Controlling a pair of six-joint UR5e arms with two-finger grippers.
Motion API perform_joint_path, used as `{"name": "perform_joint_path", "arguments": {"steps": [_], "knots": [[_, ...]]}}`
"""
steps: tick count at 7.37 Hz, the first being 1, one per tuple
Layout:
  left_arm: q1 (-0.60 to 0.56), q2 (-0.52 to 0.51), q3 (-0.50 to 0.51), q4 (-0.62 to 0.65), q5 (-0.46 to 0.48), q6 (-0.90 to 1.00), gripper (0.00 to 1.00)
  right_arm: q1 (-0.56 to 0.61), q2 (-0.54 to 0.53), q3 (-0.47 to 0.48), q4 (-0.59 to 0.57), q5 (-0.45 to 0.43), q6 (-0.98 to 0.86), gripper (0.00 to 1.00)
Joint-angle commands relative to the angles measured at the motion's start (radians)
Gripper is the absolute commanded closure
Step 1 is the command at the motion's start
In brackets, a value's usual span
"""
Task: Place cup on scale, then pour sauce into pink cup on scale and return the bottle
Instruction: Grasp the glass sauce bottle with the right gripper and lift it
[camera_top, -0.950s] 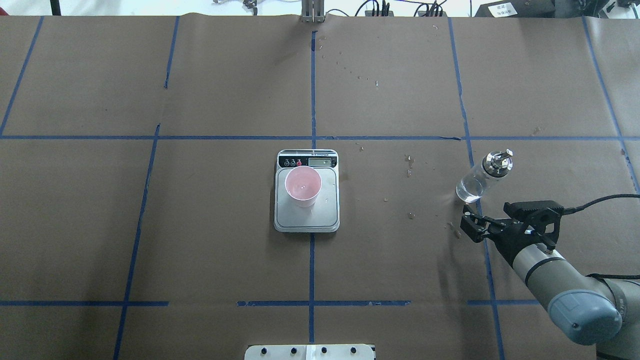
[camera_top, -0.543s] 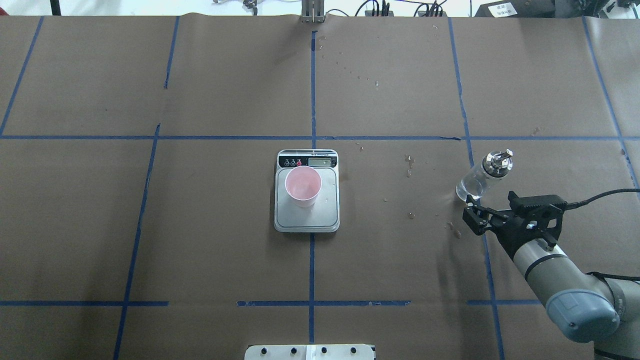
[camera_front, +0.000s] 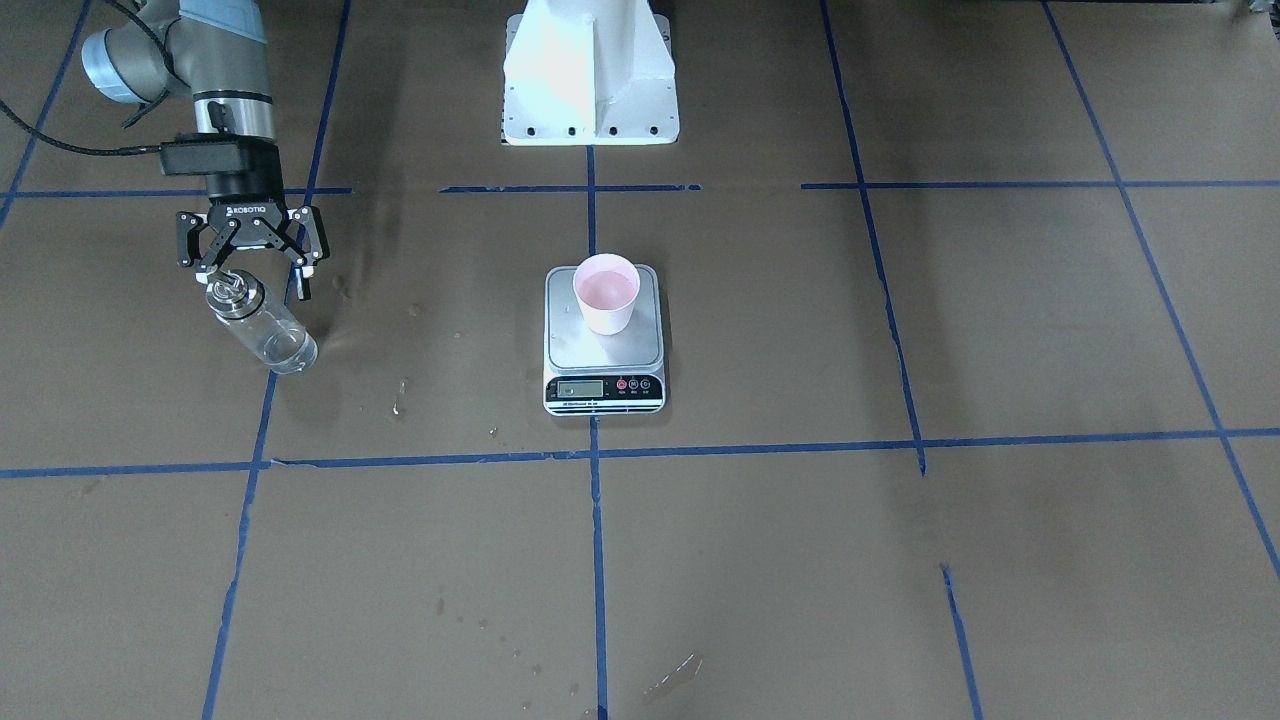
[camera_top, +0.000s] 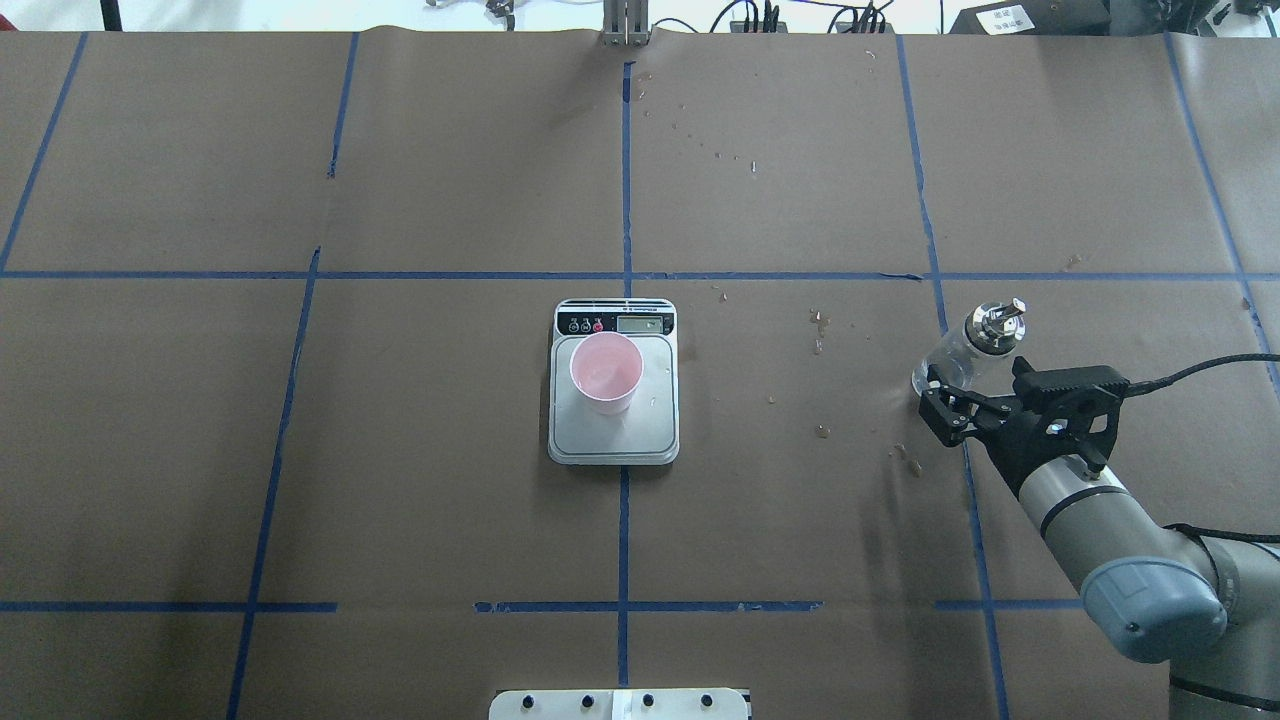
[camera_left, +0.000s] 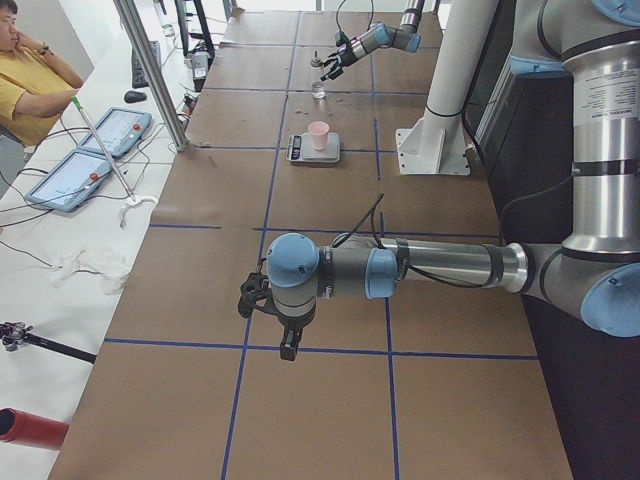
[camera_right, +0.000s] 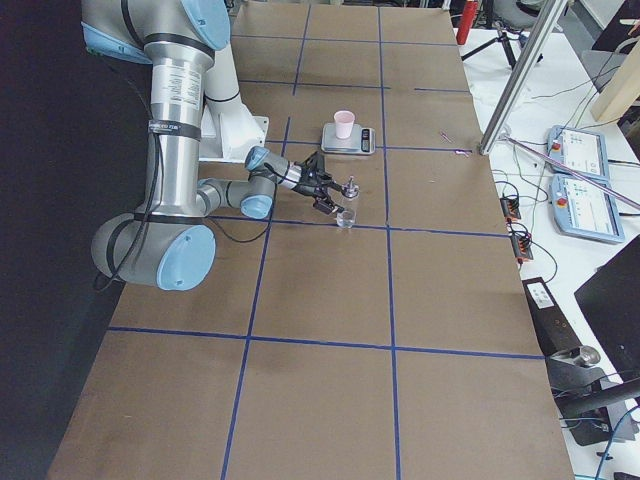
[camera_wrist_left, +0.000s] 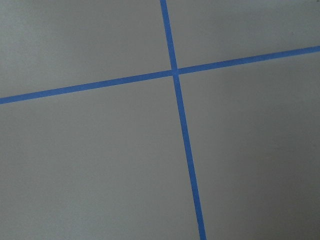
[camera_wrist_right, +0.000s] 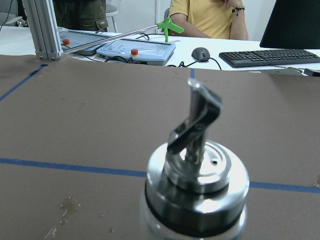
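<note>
Table (camera_top: 400, 500): right hand (camera_front: 252, 280) at bottle (camera_front: 265, 335)

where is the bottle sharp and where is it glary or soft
Right wrist view: the bottle fills the lower frame, its cap bright with glare, its bottom edge a little soft. Overhead view: small but crisp, with the metal top glinting. Front-facing view: the glass glints whitish. Left wrist view: no bottle, only tape lines, mildly soft.
</note>
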Motion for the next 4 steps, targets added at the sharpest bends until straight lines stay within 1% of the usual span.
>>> {"name": "perform_joint_path", "arguments": {"steps": [1,4], "knots": [[0.000,0.000,0.000,0.000,0.000,0.000,0.00,0.023,0.004,-0.019,-0.001,0.001,-0.028,0.00],[0.000,0.000,0.000,0.000,0.000,0.000,0.00,0.043,0.010,-0.023,-0.001,0.001,-0.035,0.00]]}}
